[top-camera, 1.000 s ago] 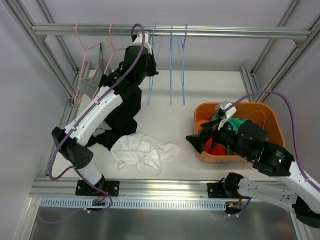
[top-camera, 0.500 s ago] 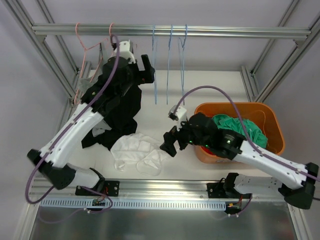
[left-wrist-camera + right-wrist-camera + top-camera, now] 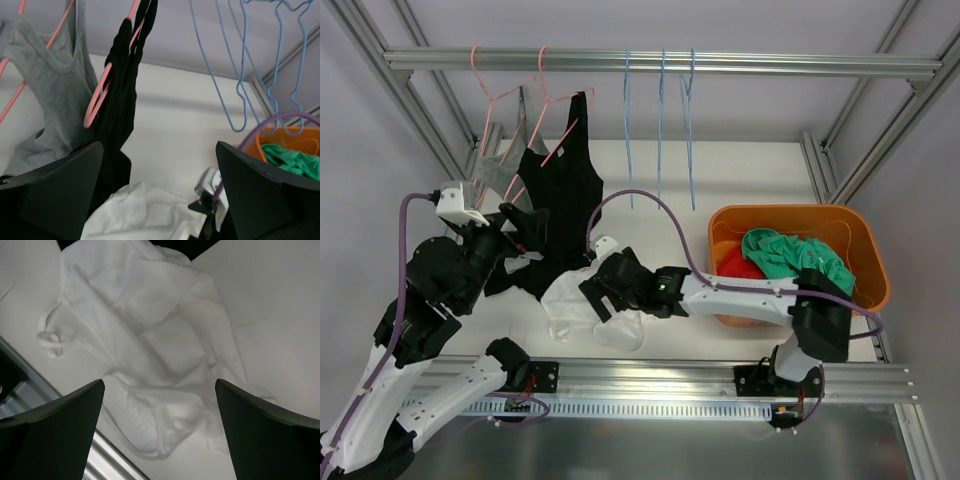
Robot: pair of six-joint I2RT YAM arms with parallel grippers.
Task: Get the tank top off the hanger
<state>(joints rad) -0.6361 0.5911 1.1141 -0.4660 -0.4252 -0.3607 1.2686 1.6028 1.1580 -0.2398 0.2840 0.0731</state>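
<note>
A black tank top hangs by its straps on a pink hanger on the rail, and its hem pools on the table. In the left wrist view the black tank top drapes over the pink hanger, well ahead of my fingers. My left gripper is open and empty, near and to the left of the top's lower part; the left gripper is also seen from the wrist. My right gripper is open over a white garment; from its wrist the right gripper spans the white garment.
A grey tank top hangs on a second pink hanger at the left. Three bare blue hangers hang on the rail. An orange bin at the right holds green cloth and red cloth.
My left arm has pulled back from the rail toward the near left and its gripper has opened, leaving the black top hanging. My right arm swung from the bin to over the white garment.
</note>
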